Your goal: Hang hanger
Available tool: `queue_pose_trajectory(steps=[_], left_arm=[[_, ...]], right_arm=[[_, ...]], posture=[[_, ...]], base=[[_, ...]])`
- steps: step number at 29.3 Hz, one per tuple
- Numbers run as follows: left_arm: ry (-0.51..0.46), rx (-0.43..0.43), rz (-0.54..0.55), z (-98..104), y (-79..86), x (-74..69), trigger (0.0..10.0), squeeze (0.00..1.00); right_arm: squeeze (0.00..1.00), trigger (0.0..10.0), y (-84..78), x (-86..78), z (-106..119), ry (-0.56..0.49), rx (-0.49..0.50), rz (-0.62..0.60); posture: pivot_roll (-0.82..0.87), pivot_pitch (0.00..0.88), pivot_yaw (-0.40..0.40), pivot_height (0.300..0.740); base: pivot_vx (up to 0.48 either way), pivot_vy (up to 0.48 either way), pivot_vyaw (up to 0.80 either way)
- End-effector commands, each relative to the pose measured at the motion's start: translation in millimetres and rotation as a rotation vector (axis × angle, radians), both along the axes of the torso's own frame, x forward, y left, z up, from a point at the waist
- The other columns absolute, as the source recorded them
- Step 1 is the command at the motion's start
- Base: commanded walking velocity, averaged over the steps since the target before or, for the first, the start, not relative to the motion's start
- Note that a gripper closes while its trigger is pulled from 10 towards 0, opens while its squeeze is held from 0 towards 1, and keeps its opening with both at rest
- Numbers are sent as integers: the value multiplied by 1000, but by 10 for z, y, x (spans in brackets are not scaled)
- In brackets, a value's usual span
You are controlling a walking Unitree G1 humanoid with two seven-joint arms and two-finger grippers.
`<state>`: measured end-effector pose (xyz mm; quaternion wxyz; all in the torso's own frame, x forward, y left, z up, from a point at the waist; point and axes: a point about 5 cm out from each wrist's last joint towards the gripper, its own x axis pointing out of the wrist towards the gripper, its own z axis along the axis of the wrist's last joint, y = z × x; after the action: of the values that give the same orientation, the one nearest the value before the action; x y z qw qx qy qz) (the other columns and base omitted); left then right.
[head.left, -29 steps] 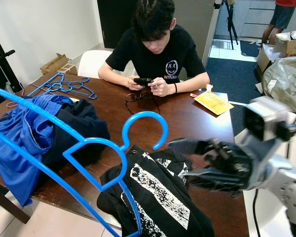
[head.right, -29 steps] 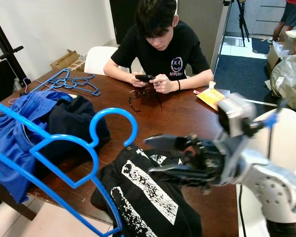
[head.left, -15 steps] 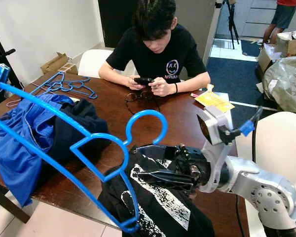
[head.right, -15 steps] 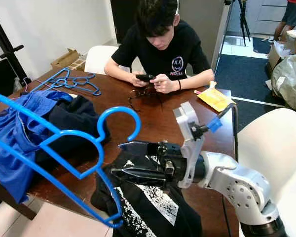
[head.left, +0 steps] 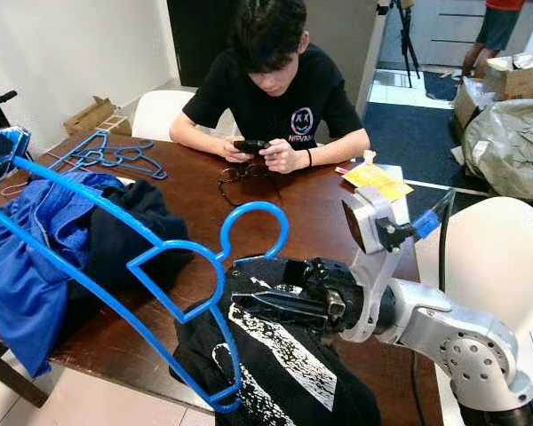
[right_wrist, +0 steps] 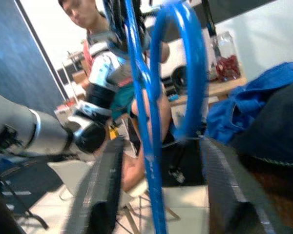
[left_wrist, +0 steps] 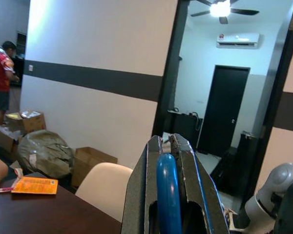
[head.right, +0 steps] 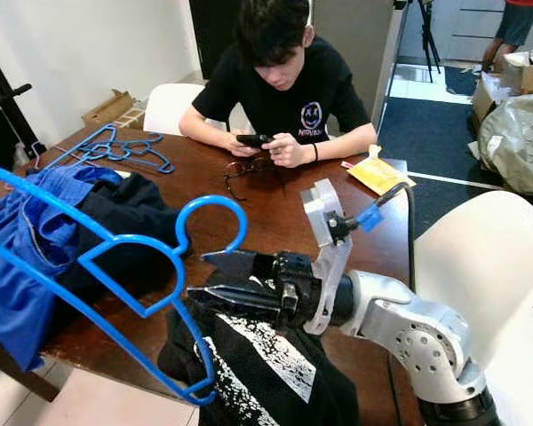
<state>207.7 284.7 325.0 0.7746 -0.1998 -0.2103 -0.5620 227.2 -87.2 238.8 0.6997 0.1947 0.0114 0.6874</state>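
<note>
Left eye view shows the blue plastic hanger [head.left: 173, 266], thin with a round hook, raised above the table [head.left: 320, 209]. Left gripper [left_wrist: 168, 195] is clamped on its bar; right gripper [head.left: 249, 288] is spread wide beside it.

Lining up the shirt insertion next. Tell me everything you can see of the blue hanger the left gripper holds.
The blue hanger looks like smooth moulded plastic, with a round open hook, a triangular neck and long thin arms. It is held tilted in the air over the near table edge, hook pointing toward the person. The left gripper is shut on one arm's far end. The right gripper is open, its fingers spread just beside the neck, above the black printed shirt. Whether they touch the hanger is unclear.
</note>
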Motion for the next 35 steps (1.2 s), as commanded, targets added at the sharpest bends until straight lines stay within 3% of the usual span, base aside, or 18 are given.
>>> queue_pose_trajectory(steps=[1, 5, 6, 7, 8, 9, 10, 19, 20, 21, 25, 26, 35], left_arm=[[9, 10, 10, -28, 20, 14, 0, 0], [9, 36, 27, -39, 12, 44, 0, 0], [10, 42, 31, -44, 2, 59, 0, 0], [10, 42, 31, -44, 2, 59, 0, 0], [10, 47, 34, -48, -11, 76, 0, 0], [10, 47, 34, -48, -11, 76, 0, 0], [6, 48, 38, -48, -23, 94, 0, 0], [-11, 55, 60, -39, -36, 144, 0, 0], [-18, 60, 75, -34, -31, 169, 0, 0], [-25, 62, 86, -26, -27, 192, 0, 0], [-32, 63, 94, -18, -22, 210, 0, 0], [-41, 61, 102, -7, -17, 222, 0, 0], [-99, 35, 135, 61, -8, 240, 0, 0]], right_arm=[[0, 1882, 27, -45, 67, -18, 9, 25], [0, 1922, 56, -82, 73, -14, 10, 49], [0, 3765, 65, -90, 68, -14, 6, 52], [0, 3765, 65, -90, 68, -14, 6, 52], [0, 8549, 74, -93, 61, -15, 0, 51], [0, 8549, 74, -93, 61, -15, 0, 51], [0, 10000, 87, -92, 49, -14, -10, 46], [0, 10000, 109, -93, 24, -2, -34, 45], [90, 10000, 113, -99, 21, 6, -40, 51], [1000, 10000, 121, -105, 13, 15, -48, 55], [1000, 10000, 132, -107, 5, 22, -56, 53], [0, 10000, 148, -107, -4, 28, -63, 50], [0, 10000, 182, -22, -152, 92, -117, -18]], posture=[[93, 0, 47, 740], [91, 0, 49, 740], [91, 0, 49, 740], [91, 0, 49, 740], [91, 0, 49, 740], [91, 0, 49, 740], [91, 0, 49, 740], [85, 0, 48, 740], [85, 0, 48, 740], [84, 0, 48, 740], [85, 0, 47, 740], [86, 0, 47, 740], [85, 0, 48, 740]], base=[[0, 0, 0], [0, 0, 0], [0, 0, 0], [0, 0, 0], [0, 0, 0], [0, 0, 0], [0, 0, 0], [0, 0, 0], [0, 0, 0], [0, 0, 0], [0, 0, 0], [0, 0, 0], [0, 0, 0]])
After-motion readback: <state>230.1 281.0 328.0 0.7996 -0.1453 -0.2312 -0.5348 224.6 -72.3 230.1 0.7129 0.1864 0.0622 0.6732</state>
